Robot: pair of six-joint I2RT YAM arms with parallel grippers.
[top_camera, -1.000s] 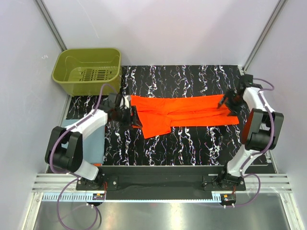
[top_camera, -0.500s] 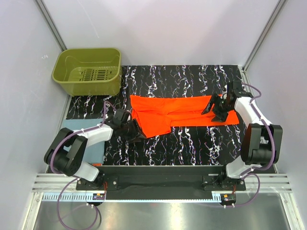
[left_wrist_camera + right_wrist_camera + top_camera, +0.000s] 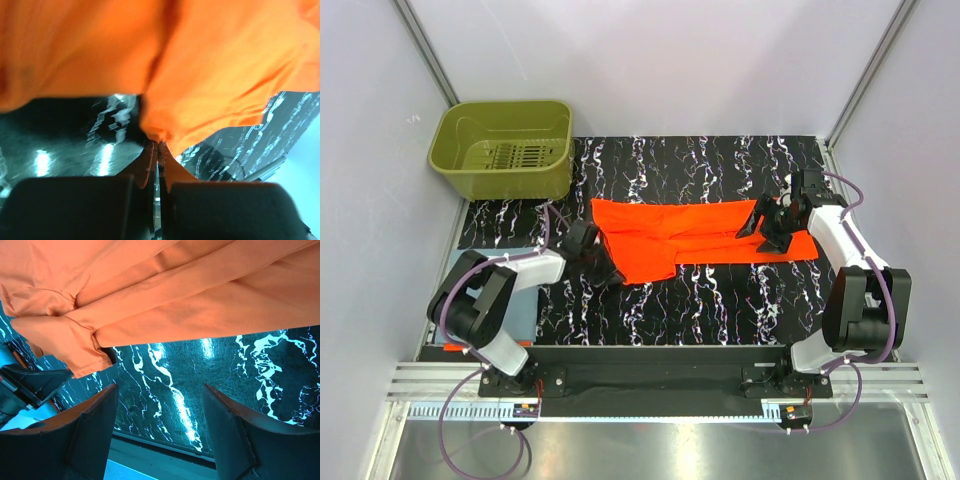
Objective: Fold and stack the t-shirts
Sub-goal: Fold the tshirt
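The bright orange t-shirt [image 3: 700, 232] lies spread in a long band across the black marbled mat [image 3: 720, 290], with one flap hanging toward the near side at the left. My left gripper [image 3: 608, 273] sits low at that near-left flap. In the left wrist view its jaws [image 3: 158, 144] are shut on the orange hem [image 3: 165, 134]. My right gripper [image 3: 767, 226] hovers open over the shirt's right part; the right wrist view shows only mat between its fingers [image 3: 95, 412], the orange shirt [image 3: 190, 305] lying beyond them. A blue-grey folded t-shirt [image 3: 523, 303] lies flat at the near left, partly under my left arm.
An olive-green plastic basket [image 3: 505, 148] stands at the far left corner. White walls and metal posts close in both sides. The arm bases and a rail run along the near edge [image 3: 650, 360].
My left gripper slid to the shirt's near-left flap and shut on its hem. My right gripper moved from the shirt's right end inward over the cloth, staying open.
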